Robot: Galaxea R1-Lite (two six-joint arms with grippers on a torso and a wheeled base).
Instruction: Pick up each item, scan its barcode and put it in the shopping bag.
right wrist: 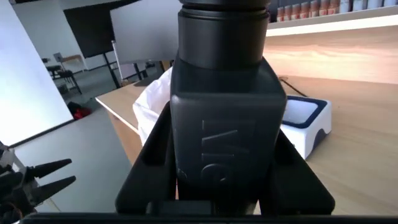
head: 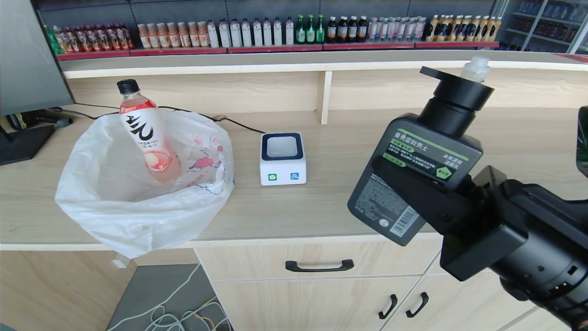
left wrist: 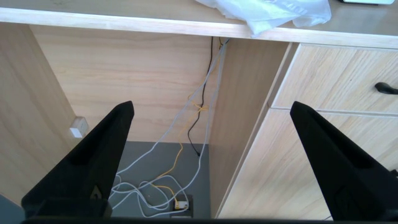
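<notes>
My right gripper (head: 441,193) is shut on a dark grey bottle (head: 415,170) with a wide black cap, held tilted in the air over the counter's front right. Its label and barcode face the head camera. In the right wrist view the same bottle (right wrist: 224,124) stands between the fingers (right wrist: 149,168). The white barcode scanner (head: 283,158) sits mid-counter, also seen past the bottle (right wrist: 308,121). A white shopping bag (head: 138,184) stands open at the left with a pink drink bottle (head: 147,133) leaning inside. My left gripper (left wrist: 208,162) hangs open below the counter, nothing between its fingers.
A monitor base and black cables (head: 27,133) lie at the counter's far left. Cabinet drawers with black handles (head: 319,265) sit beneath the counter (head: 321,207). A clear-capped bottle (head: 476,69) stands behind my right arm. Shelves of drinks (head: 275,32) line the back wall.
</notes>
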